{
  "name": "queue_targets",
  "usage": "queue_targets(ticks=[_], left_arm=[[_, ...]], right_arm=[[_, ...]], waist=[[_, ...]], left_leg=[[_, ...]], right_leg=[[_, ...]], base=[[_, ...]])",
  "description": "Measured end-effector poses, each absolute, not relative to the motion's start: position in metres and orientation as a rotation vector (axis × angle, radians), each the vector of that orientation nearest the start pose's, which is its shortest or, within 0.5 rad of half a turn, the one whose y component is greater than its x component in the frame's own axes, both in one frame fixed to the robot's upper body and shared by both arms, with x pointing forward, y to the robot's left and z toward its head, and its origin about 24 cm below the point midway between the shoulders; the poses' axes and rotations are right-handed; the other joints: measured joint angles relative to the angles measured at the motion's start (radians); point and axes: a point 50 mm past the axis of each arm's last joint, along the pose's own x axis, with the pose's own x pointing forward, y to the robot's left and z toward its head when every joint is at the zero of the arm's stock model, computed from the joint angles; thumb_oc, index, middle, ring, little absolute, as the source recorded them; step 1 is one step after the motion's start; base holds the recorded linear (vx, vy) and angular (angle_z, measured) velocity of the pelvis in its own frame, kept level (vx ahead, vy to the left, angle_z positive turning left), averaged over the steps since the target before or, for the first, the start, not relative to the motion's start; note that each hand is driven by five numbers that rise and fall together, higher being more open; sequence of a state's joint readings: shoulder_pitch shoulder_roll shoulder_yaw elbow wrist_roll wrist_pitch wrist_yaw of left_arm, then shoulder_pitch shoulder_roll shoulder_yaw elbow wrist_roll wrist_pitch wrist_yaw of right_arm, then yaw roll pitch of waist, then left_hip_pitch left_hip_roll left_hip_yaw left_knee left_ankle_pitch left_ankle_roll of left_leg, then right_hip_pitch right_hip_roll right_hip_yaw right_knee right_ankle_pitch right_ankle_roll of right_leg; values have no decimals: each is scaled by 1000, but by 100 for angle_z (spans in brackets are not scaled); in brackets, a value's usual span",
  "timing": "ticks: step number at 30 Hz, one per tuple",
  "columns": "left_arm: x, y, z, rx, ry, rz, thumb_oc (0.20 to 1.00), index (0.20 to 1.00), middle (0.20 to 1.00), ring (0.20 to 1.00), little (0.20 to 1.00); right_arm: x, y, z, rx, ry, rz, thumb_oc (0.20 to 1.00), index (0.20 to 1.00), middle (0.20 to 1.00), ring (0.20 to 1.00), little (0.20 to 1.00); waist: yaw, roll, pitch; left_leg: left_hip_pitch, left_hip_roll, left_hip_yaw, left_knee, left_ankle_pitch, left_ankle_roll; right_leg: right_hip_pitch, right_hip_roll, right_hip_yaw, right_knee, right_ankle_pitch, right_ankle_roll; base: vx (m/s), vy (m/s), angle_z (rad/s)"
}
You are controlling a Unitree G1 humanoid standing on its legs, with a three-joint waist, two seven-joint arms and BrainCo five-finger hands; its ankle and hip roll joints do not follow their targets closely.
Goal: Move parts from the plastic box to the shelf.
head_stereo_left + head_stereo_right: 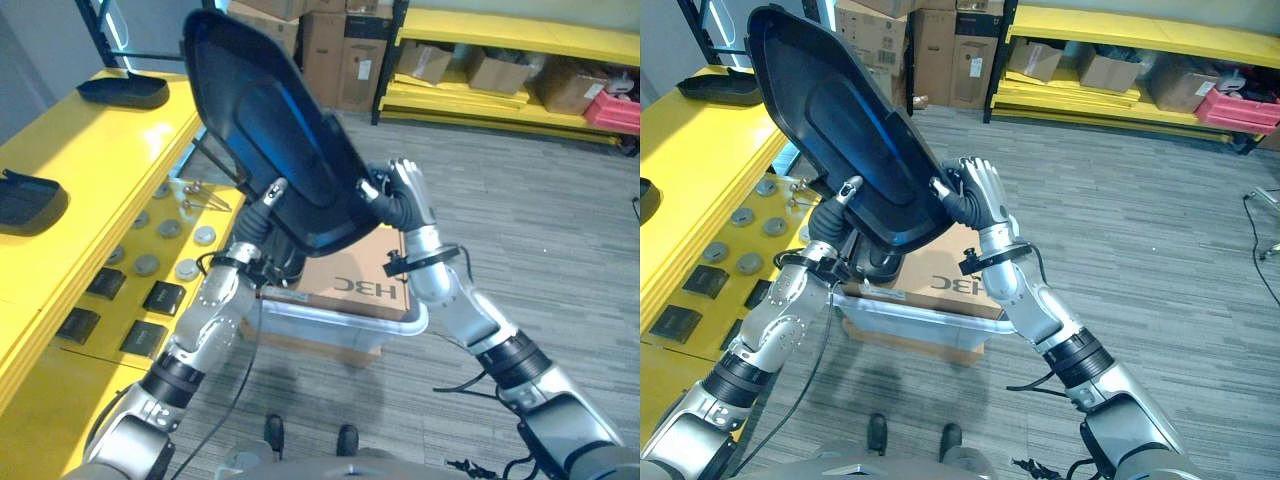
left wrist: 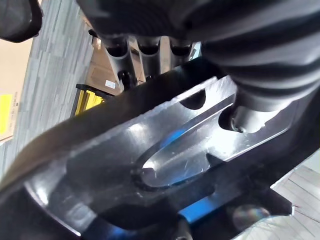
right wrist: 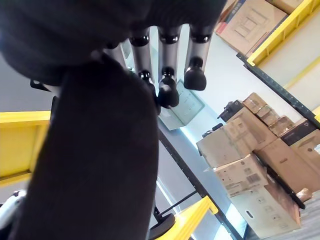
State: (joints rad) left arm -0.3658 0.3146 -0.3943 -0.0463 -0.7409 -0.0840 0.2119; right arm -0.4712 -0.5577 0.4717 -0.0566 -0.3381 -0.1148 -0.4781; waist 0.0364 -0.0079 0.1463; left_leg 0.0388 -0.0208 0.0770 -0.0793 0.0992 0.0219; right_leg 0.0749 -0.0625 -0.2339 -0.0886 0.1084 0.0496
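Large black part [image 1: 265, 130] raised in the air above the plastic box [image 1: 335, 322], tilted toward the yellow shelf [image 1: 95, 175] on the left. Gripped at its lower edge by the left hand [image 1: 262, 215], fingers curled round the rim, and at its right edge by the right hand [image 1: 975, 200], fingers wrapped on it. 2 more black parts [image 1: 125, 90] resting on the shelf top.

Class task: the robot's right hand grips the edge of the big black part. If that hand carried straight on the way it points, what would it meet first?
The right hand points toward the robot's left, so it would likely press into the black part itself; beyond lies the yellow shelf, though depth is unclear.
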Motion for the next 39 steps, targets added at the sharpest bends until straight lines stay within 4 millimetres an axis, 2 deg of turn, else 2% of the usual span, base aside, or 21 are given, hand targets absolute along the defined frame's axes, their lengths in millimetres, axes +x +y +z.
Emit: queue_targets(ticks=[2, 3, 4, 5, 9, 12, 15, 17, 19, 20, 24, 25, 27, 28, 31, 32, 33, 35, 37, 39], left_arm=[[294, 101, 129, -390, -217, -300, 200, 200, 200, 200, 200], [293, 102, 129, -382, -232, -293, 200, 200, 200, 200, 200], [292, 103, 129, -375, -245, -288, 200, 200, 200, 200, 200], [290, 106, 128, -356, -271, -277, 200, 200, 200, 200, 200], [287, 111, 129, -291, -321, -247, 200, 200, 200, 200, 200], [285, 116, 132, -180, -391, -210, 200, 200, 200, 200, 200], [282, 126, 131, -35, -446, -139, 200, 200, 200, 200, 200], [279, 145, 130, 60, -482, -39, 200, 200, 200, 200, 200], [275, 163, 131, 133, -511, 64, 200, 200, 200, 200, 200], [270, 179, 129, 211, -535, 154, 200, 200, 200, 200, 200], [260, 207, 122, 329, -546, 298, 200, 200, 200, 200, 200], [258, 216, 118, 362, -528, 317, 200, 200, 200, 200, 200], [257, 222, 110, 378, -497, 333, 200, 200, 200, 200, 200], [255, 226, 101, 375, -466, 341, 200, 200, 200, 200, 200], [241, 234, 86, 339, -416, 378, 200, 200, 200, 200, 200], [237, 235, 82, 320, -402, 390, 200, 200, 200, 200, 200], [232, 236, 77, 289, -389, 406, 200, 200, 200, 200, 200], [227, 237, 81, 257, -406, 430, 200, 200, 200, 200, 200], [224, 238, 89, 232, -442, 442, 200, 200, 200, 200, 200], [221, 239, 109, 210, -534, 452, 200, 200, 200, 200, 200]], right_arm=[[293, -117, 169, -747, -777, 56, 200, 200, 200, 200, 200], [292, -117, 169, -735, -777, 65, 228, 228, 228, 228, 228], [291, -118, 169, -722, -778, 73, 580, 580, 580, 580, 580], [289, -117, 167, -674, -775, 91, 1000, 1000, 1000, 1000, 1000], [286, -113, 159, -561, -742, 115, 1000, 1000, 1000, 1000, 1000], [278, -117, 151, -439, -717, 133, 1000, 1000, 1000, 1000, 1000], [263, -117, 129, -264, -630, 156, 1000, 1000, 1000, 1000, 1000], [254, -122, 111, -195, -546, 126, 1000, 1000, 1000, 1000, 1000], [248, -135, 100, -175, -494, 81, 1000, 1000, 1000, 1000, 1000], [242, -151, 92, -137, -453, 19, 1000, 1000, 1000, 1000, 1000], [236, -191, 70, -103, -329, -100, 1000, 1000, 1000, 1000, 1000], [235, -206, 48, -121, -225, -111, 1000, 1000, 1000, 1000, 1000], [231, -217, 22, -129, -81, -117, 1000, 1000, 1000, 1000, 1000], [223, -224, -3, -150, 44, -100, 1000, 1000, 1000, 1000, 1000], [199, -237, -53, -206, 347, -75, 1000, 1000, 1000, 1000, 1000], [188, -241, -70, -236, 454, -61, 1000, 1000, 1000, 1000, 1000], [166, -249, -95, -260, 628, -46, 1000, 1000, 1000, 1000, 1000], [126, -255, -129, -242, 903, -70, 1000, 1000, 1000, 1000, 1000], [99, -255, -146, -195, 1088, -92, 1000, 1000, 1000, 1000, 1000], [53, -247, -165, -133, 1381, -108, 1000, 1000, 1000, 1000, 1000]], waist=[[5, 0, 0], [11, 0, 0], [16, 0, 0], [26, 0, 0], [30, 0, 0], [42, 1, 0], [38, 2, -1], [19, 4, 0], [6, 9, 2], [-8, 14, 1], [-22, 31, -4], [-30, 33, -6], [-34, 36, -6], [-34, 37, -6], [-23, 37, -6], [-10, 37, -6], [14, 37, -5], [54, 35, -4], [100, 37, -3], [144, 38, 0]], left_leg=[[0, 0, -1, 0, 0, 0], [-1, 0, -2, 0, 1, -1], [-1, 0, -3, 0, 1, -1], [-3, 0, -11, 0, 2, -3], [-2, -1, -26, 0, 4, -5], [-2, -1, -29, 0, 3, -5], [-2, -1, -30, 0, 2, -5], [-2, -1, -27, 0, 1, -4], [-1, -1, -23, -3, -1, -4], [1, 0, -17, -6, -4, -4], [2, 2, 3, -6, -9, -3], [4, 2, 3, -6, -10, -4], [4, 2, 3, -6, -11, -4], [3, 3, 3, -6, -11, -4], [3, 4, 1, -6, -12, -5], [1, 4, -2, -6, -13, -6], [0, 3, -17, -6, -14, -8], [7, 0, -49, -6, -14, -8], [6, -1, -65, -6, -13, -10], [7, -7, -106, -6, -16, -7]], right_leg=[[0, 0, 0, 0, 0, 0], [0, 0, -1, 0, 0, 0], [0, 0, -1, 0, 0, 0], [1, 0, -5, 0, 0, 0], [9, 0, -23, 0, -3, -1], [11, 0, -24, 0, -6, -2], [10, 0, -24, 2, -9, -2], [10, 0, -22, 1, -10, -2], [8, -1, -18, 0, -10, -2], [7, -1, -11, 0, -10, -2], [-1, 0, 6, 0, -9, -1], [1, 0, 6, 0, -9, 0], [1, 1, 7, 0, -10, 0], [1, 1, 6, 0, -10, -1], [2, 2, 2, 0, -12, -4], [3, 2, -1, -1, -12, -4], [14, 2, -12, -1, -18, -3], [34, 1, -40, -1, -32, 1], [42, 2, -58, 0, -38, 1], [72, -3, -122, 0, -56, -2]], base=[[-12, -48, 1], [-9, -55, 2], [-9, -78, 8], [-8, -77, 12], [-4, -52, 13], [-10, -36, 4], [-6, -3, 1], [-15, 13, -4], [-21, 17, -8], [-19, 10, -14], [-20, -2, -16], [-13, -7, -6], [0, 0, 0], [0, 0, 0], [2, -7, 1], [5, -33, 15], [-2, -27, 30], [-5, -14, 44], [12, -9, 35], [58, 3, 77]])
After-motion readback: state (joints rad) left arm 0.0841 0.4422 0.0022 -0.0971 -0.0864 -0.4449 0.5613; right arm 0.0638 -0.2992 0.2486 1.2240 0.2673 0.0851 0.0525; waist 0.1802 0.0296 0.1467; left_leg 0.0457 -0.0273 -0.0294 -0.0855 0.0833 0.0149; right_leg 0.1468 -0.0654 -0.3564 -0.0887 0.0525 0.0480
